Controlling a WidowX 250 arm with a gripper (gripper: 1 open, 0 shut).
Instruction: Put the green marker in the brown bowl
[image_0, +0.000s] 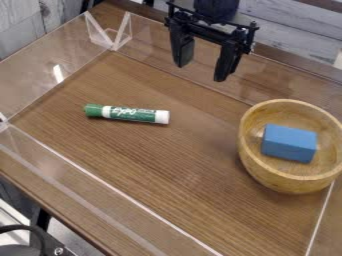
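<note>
The green marker (127, 114) lies flat on the wooden table, left of centre, with its dark green cap pointing left and its white end pointing right. The brown bowl (255, 152) sits at the right side of the table and holds a blue rectangular block (289, 142). My gripper (202, 62) hangs above the back of the table, pointing down, open with nothing between its black fingers. It is well behind and to the right of the marker, and behind and left of the bowl.
Clear acrylic walls (54, 75) ring the table, with a low transparent front wall (160, 205) along the near side. A clear angled bracket (107, 32) stands at the back left corner.
</note>
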